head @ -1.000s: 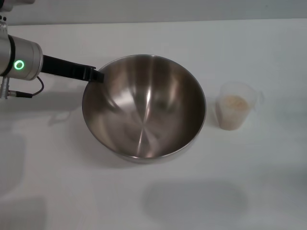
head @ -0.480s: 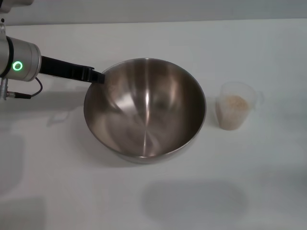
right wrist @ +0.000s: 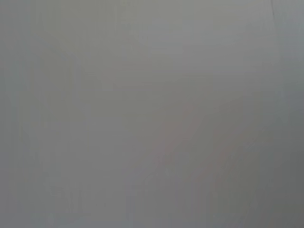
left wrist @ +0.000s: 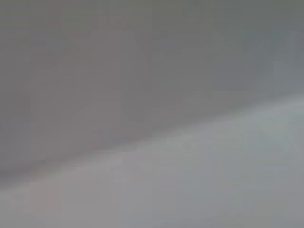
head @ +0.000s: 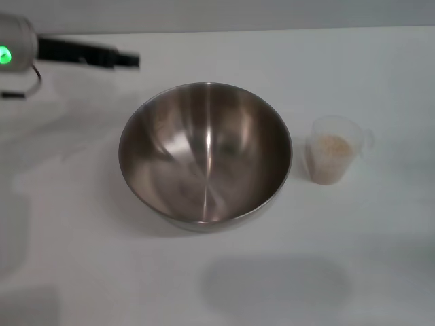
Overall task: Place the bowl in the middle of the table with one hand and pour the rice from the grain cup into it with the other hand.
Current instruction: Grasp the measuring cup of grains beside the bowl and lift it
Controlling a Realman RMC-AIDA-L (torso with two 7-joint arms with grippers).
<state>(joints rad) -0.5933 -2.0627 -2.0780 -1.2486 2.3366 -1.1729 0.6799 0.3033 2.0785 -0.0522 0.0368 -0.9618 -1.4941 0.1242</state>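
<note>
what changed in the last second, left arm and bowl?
The left gripper let go of the bowl rim and pulled back toward the far left of the table, now clear of the bowl. Before that the bowl settled slightly, then sat still. The cup with rice has not moved, standing to the bowl's right. The right gripper stays out of view.

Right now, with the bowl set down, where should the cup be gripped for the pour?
Grip the cup around its mid wall, probably from the robot's right. It stands upright and tapered with rice inside, the bowl crowds its left, and its handle points right.
</note>
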